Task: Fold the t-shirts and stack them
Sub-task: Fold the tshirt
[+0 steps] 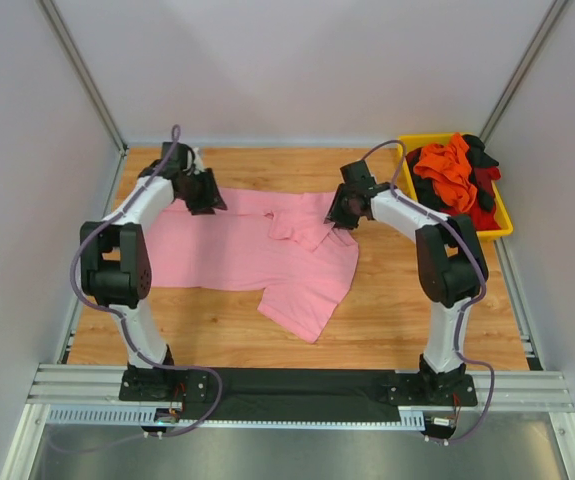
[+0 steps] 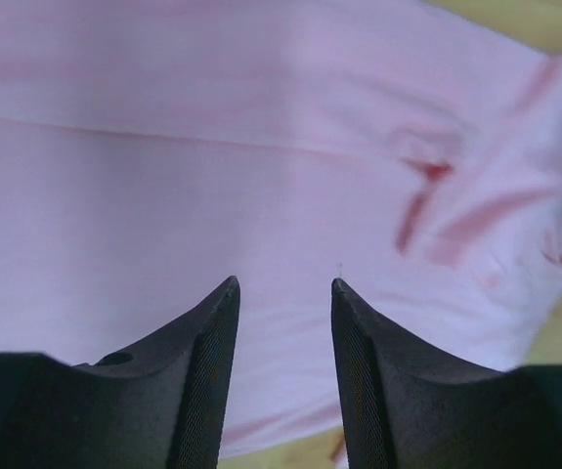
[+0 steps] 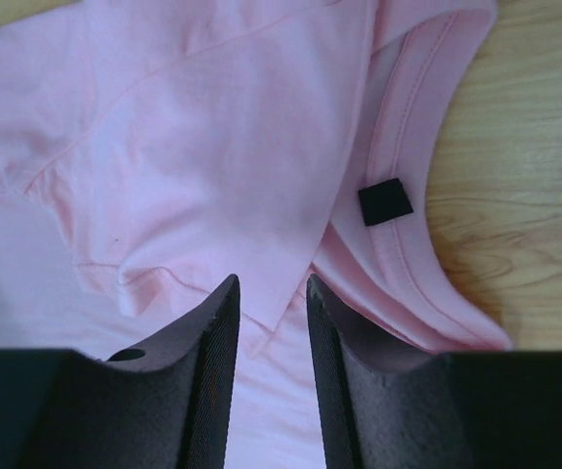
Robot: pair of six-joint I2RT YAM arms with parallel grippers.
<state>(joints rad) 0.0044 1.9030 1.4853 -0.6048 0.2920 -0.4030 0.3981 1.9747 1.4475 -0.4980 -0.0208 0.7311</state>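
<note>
A light pink t-shirt lies spread on the wooden table, with one sleeve folded over near its collar. My left gripper is open well above the shirt's body, and the left wrist view shows pink cloth under and between the fingers. My right gripper is open over the collar end. The right wrist view shows the folded sleeve, the collar and a black tag beside my right gripper. Neither gripper holds cloth.
A yellow bin stands at the back right and holds crumpled orange, red and black shirts. Bare wooden table shows right of the pink shirt. Grey walls enclose the table.
</note>
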